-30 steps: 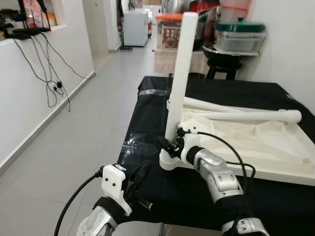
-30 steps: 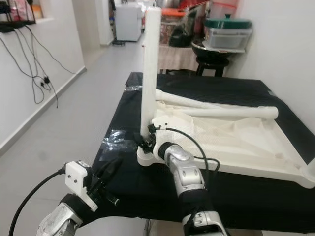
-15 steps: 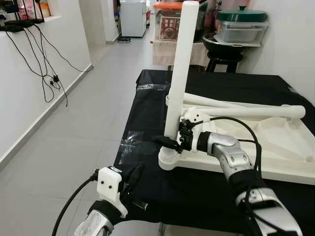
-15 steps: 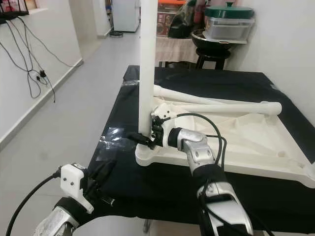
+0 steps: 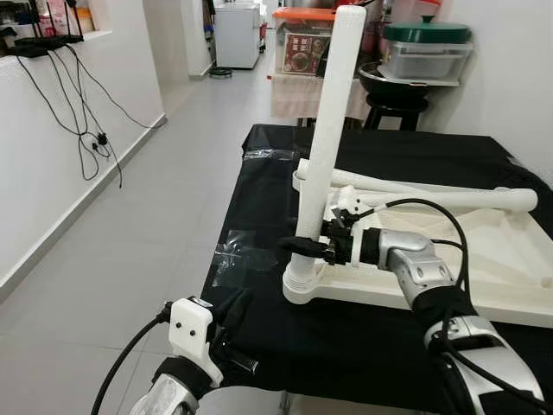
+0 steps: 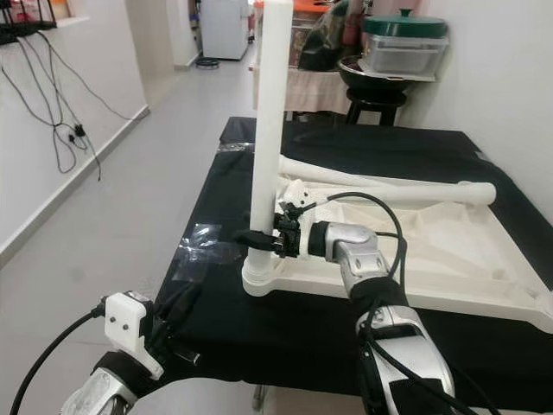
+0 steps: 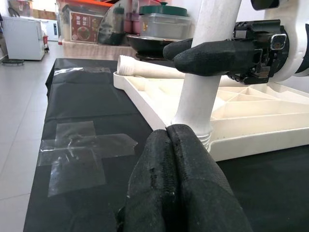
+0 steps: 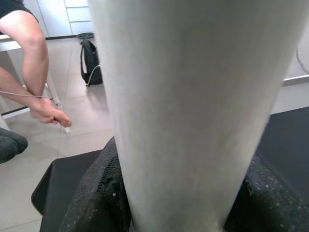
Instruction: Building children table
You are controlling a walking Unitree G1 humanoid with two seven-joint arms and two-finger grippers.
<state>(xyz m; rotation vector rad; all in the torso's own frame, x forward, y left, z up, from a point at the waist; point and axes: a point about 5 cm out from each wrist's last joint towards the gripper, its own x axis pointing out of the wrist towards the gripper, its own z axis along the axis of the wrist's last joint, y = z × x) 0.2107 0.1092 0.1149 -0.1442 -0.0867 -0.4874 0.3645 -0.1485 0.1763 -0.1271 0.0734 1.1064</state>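
white leg upright in tabletop corner | right hand clamps it

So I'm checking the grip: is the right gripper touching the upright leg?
Touching: in the right wrist view both fingers press the upright leg.

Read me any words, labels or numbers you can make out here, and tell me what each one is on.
No text can be read.
The red printed label on the orange-lidded box at the back: too small and blurred.
The white table leg, tabletop and black cloth: no markings visible.
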